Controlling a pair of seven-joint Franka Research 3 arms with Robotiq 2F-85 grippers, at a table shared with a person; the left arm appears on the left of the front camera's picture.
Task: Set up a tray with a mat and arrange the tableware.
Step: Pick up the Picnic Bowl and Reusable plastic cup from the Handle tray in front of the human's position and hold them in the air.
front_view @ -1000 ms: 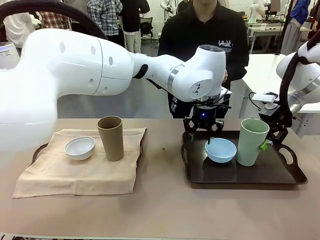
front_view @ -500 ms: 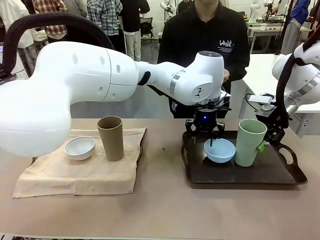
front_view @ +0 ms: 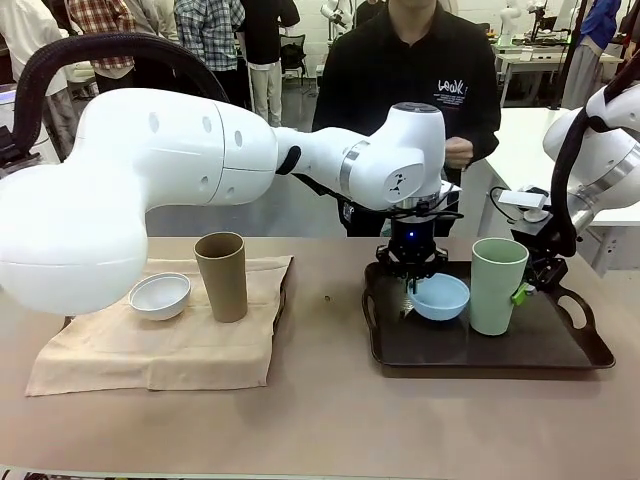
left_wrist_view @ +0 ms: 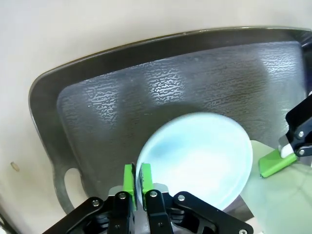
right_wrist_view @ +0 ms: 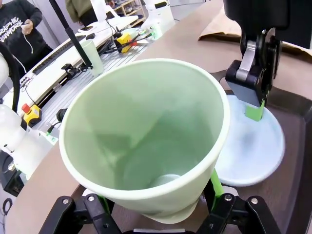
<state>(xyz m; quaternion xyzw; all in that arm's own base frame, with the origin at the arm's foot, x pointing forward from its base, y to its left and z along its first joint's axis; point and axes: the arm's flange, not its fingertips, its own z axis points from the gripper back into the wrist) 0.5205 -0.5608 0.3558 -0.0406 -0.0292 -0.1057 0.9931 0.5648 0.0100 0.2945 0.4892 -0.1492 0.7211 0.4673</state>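
Observation:
My left gripper point(front_view: 410, 285) reaches across to the dark tray point(front_view: 560, 355) and is shut on the left rim of the light blue bowl point(front_view: 440, 297), which tilts slightly just above the tray floor. In the left wrist view the green pads point(left_wrist_view: 129, 179) pinch that bowl's point(left_wrist_view: 200, 161) edge. My right gripper point(front_view: 525, 290) is shut on the pale green cup point(front_view: 497, 285), upright on the tray beside the bowl. The right wrist view looks down into the cup point(right_wrist_view: 146, 131) between the pads point(right_wrist_view: 214, 187). The white bowl point(front_view: 160, 295) and tan cup point(front_view: 221, 276) stand on the beige mat point(front_view: 150, 350) at the left.
The mat lies over a second dark tray, whose edge point(front_view: 283, 295) shows at its right side. A person in black point(front_view: 420, 70) stands at the far side, hands held near the chest. Bare table lies between the two trays and along the front.
Both grippers have closed, the left on the blue bowl's rim and the right on the green cup. The bowl has tipped and shifted slightly; the cup moved a little left.

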